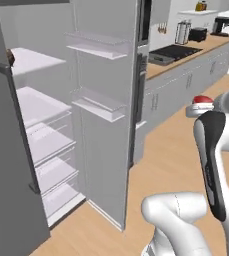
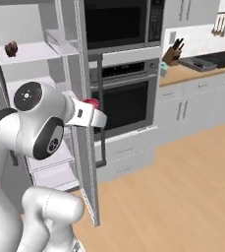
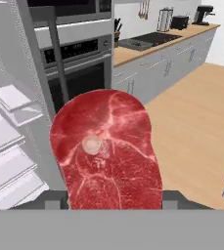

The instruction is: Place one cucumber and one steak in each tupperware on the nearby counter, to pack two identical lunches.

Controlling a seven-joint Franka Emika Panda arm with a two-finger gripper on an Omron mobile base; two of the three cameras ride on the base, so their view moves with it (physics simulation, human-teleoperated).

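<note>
Your gripper [image 3: 114, 207] is closed on the steak [image 3: 108, 151], which hangs in front of the open fridge [image 1: 46, 140]. Keep this grip firm and carry it slowly past the fridge door [image 2: 84, 123] toward the counter [image 3: 162, 44]; the tupperware I cannot see yet.

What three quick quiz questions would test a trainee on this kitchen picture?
1. What is the gripper holding?
2. True or false: the fridge door is shut.
3. Where is the knife block: A on the counter, B on the floor, C in the fridge?

Key: 1. A raw steak. 2. False, it stands open. 3. A.
</note>
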